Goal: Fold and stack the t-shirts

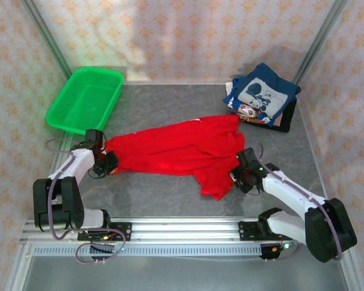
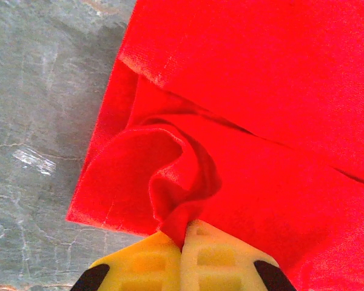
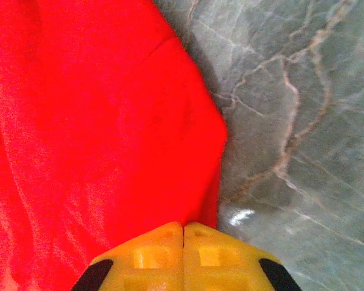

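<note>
Arms [image 1: 73,167] [image 1: 291,191] reach low, end effectors [image 1: 111,159] [image 1: 235,173] pinching red t-shirt's [image 1: 176,148] opposite ends.

**Table layout, as seen from above**

The spread t-shirt [image 1: 176,148] is laid across the middle of the table [image 1: 170,100], running left to right. The basket [image 1: 88,97] is placed at the far left, behind the shirt's left end. The stack of folded t-shirts [image 1: 262,94] is set at the far right, just behind the shirt's right end. The left gripper [image 1: 109,159] is found at the shirt's left edge and the right gripper [image 1: 238,173] at its near right edge, each closed on cloth.
</note>
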